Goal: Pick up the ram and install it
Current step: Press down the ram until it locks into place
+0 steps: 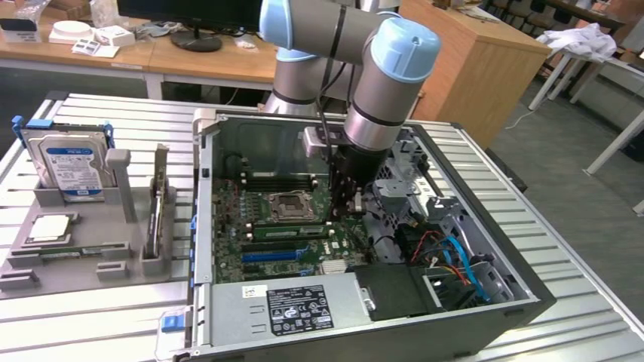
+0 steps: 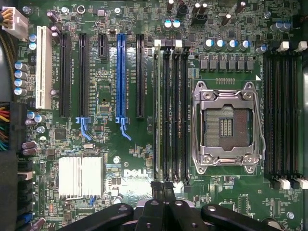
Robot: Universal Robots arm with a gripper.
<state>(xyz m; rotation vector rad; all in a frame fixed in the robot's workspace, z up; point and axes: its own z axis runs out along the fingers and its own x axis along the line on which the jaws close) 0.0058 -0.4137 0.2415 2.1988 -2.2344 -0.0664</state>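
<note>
Exterior view: I see the gripper (image 1: 349, 210) low inside the open case (image 1: 503, 309), in the middle of the frame, close over the motherboard (image 1: 237, 219). The ram (image 1: 286, 230) stands on edge in a slot, just below the socket (image 1: 289, 205) in the frame. The gripper is at the ram's end toward the exterior view's right. In the wrist view the fingers (image 2: 156, 188) look pressed together with nothing between them, over one end of the ram. I cannot tell if they touch it.
</note>
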